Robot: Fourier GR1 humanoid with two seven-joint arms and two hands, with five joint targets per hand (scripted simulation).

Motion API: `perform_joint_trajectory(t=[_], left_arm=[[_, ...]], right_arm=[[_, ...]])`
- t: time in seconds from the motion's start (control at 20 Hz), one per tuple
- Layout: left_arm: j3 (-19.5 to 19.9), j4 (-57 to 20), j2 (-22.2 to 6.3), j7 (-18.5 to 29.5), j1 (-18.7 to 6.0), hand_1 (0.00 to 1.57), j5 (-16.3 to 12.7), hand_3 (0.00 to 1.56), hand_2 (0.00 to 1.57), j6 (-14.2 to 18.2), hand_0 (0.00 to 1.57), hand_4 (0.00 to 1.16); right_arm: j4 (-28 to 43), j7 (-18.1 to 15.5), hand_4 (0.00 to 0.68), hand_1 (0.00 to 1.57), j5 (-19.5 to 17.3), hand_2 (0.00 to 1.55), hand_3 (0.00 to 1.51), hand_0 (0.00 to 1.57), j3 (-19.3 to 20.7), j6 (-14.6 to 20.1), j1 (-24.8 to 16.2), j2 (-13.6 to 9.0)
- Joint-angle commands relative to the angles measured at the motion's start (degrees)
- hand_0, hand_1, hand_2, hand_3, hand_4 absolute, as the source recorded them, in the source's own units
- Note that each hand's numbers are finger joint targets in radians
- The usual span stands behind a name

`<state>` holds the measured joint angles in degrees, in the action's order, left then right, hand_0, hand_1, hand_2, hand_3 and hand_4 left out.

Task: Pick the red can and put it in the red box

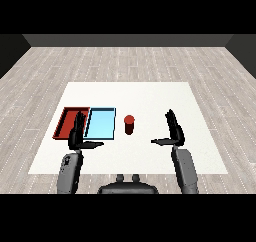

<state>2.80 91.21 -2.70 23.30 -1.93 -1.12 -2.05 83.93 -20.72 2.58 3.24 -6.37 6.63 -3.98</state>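
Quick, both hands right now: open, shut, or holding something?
Left hand: open, fingers straight, holding nothing, over the trays' near edge.
Right hand: open, fingers straight, holding nothing; the red can stands apart from it.

Two grey forearms, each ending in a black hand (77, 133).

Desk (150, 93) is plain white, sitting on a floor (125, 61) of pale grey wood planks. Red can (129, 124) mid-frame, red tray (64, 122) and light blue tray (101, 122) at the left. Each robot hand is black, left (77, 133) and right (173, 131), on grey forearms.
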Motion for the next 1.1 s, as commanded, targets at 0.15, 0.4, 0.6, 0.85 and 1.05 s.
perform_joint_trajectory(t=[0.15, 0.4, 0.6, 0.85, 1.05], left_arm=[[-0.78, 0.42, 1.09, -0.72, -1.19, 0.00, 0.95, 0.00, 0.00, 1.85, 0.00, 0.00], [0.02, 1.76, -0.24, -0.52, 2.06, 0.00, 0.27, 0.00, 0.00, 0.36, 0.00, 0.00], [-1.09, 1.40, 1.27, -0.03, 2.43, 0.00, -0.10, 0.00, 0.00, 0.66, 0.00, 0.00], [1.05, -3.95, 0.22, 2.60, -0.29, 0.00, -0.42, 0.00, 0.00, 0.47, 0.00, 0.00], [-2.77, -0.57, 2.58, 2.48, 3.41, 0.00, 0.87, 0.00, 0.00, 1.63, 0.00, 0.00]], right_arm=[[0.68, 4.66, 0.000, 0.00, 0.80, 0.00, 0.00, 0.00, -1.46, 0.14, 2.56, 1.20], [-6.11, 2.24, 0.000, 0.00, 0.70, 0.00, 0.00, 0.00, -3.66, 3.86, 5.84, 3.87], [-8.01, 3.38, 0.000, 0.00, 2.63, 0.00, 0.00, 0.00, -2.03, 1.80, 7.59, 3.92], [-18.37, -0.38, 0.000, 0.00, 4.87, 0.00, 0.00, 0.00, -3.51, 3.45, 13.81, 3.96], [-22.68, -1.02, 0.000, 0.00, 6.40, 0.00, 0.00, 0.00, -0.81, 1.88, 16.31, 3.63]])
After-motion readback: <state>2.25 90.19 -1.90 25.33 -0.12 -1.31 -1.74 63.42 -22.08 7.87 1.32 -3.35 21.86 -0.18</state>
